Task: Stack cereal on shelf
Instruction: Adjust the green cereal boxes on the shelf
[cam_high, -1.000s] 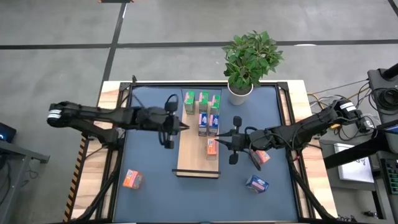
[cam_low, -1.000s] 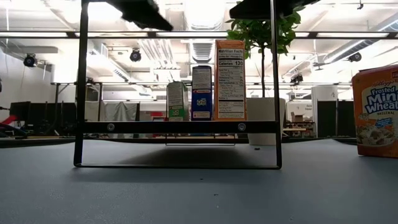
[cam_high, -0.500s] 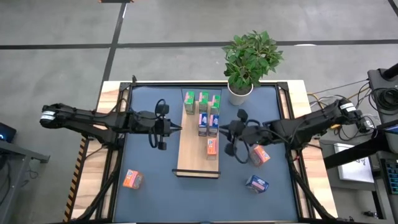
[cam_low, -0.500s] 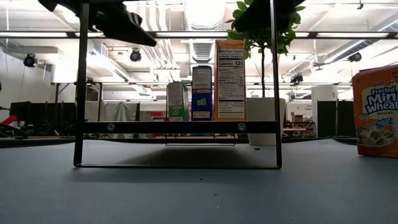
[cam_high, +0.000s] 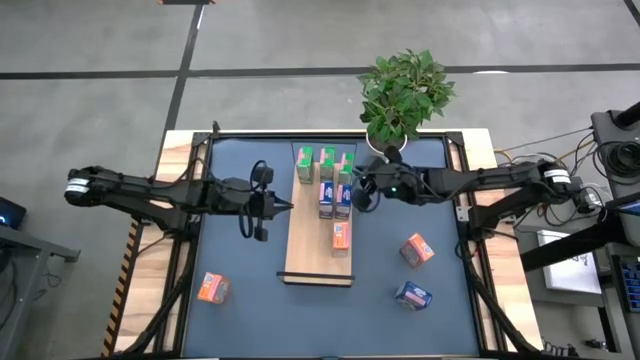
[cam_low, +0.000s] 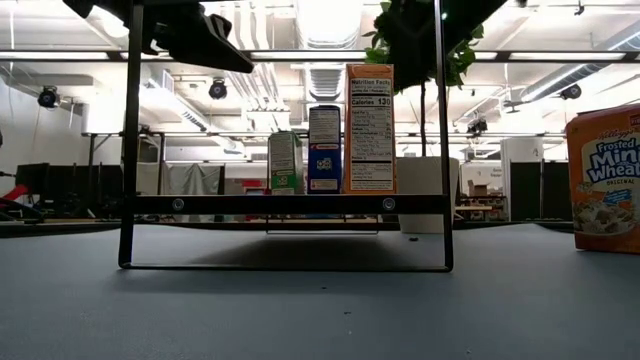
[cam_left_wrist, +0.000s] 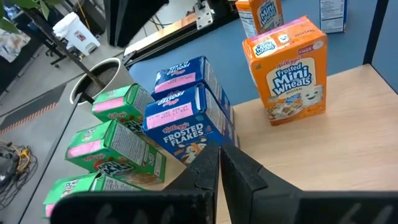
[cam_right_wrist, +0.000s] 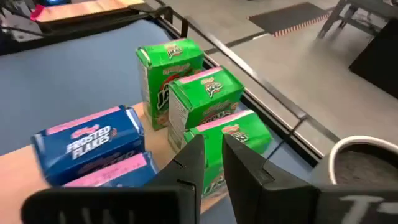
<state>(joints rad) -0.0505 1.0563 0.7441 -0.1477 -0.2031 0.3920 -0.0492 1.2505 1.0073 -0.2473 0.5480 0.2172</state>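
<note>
The shelf (cam_high: 310, 250) is a light-wood board lying in the middle of the blue table. On its far end stand three green cereal boxes (cam_high: 326, 160), nearer two blue ones (cam_high: 334, 197), then one orange one (cam_high: 341, 235). My left gripper (cam_high: 284, 206) is shut and empty, hovering at the shelf's left edge beside the blue boxes (cam_left_wrist: 186, 118). My right gripper (cam_high: 360, 190) hovers at the shelf's right edge, almost shut with a narrow gap, its tips close to the nearest green box (cam_right_wrist: 233, 134). My right gripper points level from the table's right side at the nearest green box's upper part (cam_right_wrist: 214, 127); I cannot tell whether its fingertips touch it. My left gripper touches nothing.
Off the shelf lie an orange box (cam_high: 211, 288) at near left, an orange box (cam_high: 416, 249) and a blue box (cam_high: 412, 295) at near right. A potted plant (cam_high: 400, 95) stands at the far edge, just behind my right arm.
My right gripper has gone from beside the orange box on the shelf toward the far edge, up to the blue and green boxes. My left gripper has drawn back a little toward the table's left edge. The boxes have kept their places.
</note>
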